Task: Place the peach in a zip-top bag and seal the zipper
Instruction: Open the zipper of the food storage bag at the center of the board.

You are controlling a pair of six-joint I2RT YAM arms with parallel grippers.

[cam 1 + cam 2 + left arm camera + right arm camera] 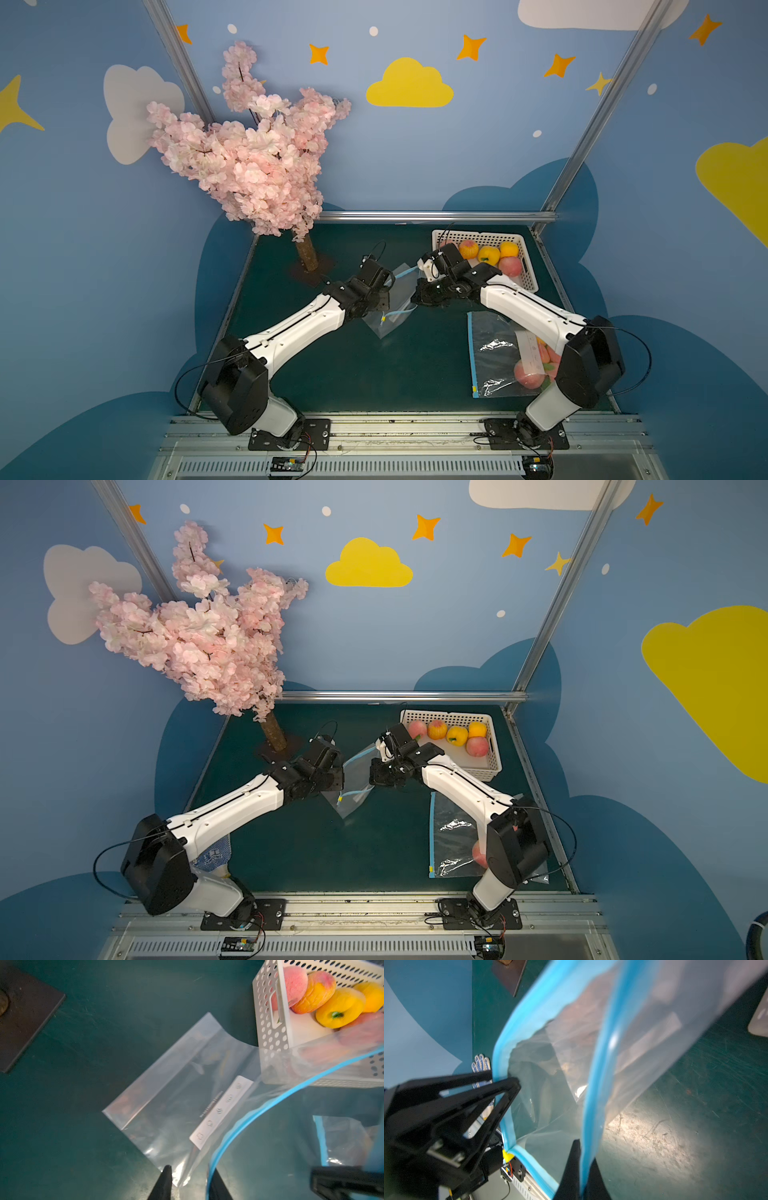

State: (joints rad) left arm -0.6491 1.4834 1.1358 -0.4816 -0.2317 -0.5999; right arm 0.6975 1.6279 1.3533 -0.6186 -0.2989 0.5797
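A clear zip-top bag (pixel 395 305) with a blue zipper rim is held up over the middle of the green table, its mouth spread wide. My right gripper (pixel 584 1153) is shut on one side of the blue rim (pixel 600 1076). On the opposite side, my left gripper (pixel 190 1169) stands open, with the blue rim (pixel 224 1147) lying against one finger. The bag has a yellow slider (pixel 382 319) at one end and shows nothing inside. A peach (pixel 510 266) lies in the white basket (pixel 478 237) behind my right arm, along with other fruit.
A second zip-top bag (pixel 494 353) holding a peach (pixel 527 374) lies at the front right, partly under my right arm. A pink blossom tree (pixel 257 158) stands at the back left on a dark base (pixel 31 1014). A dotted glove (pixel 216 854) lies by the left arm's base.
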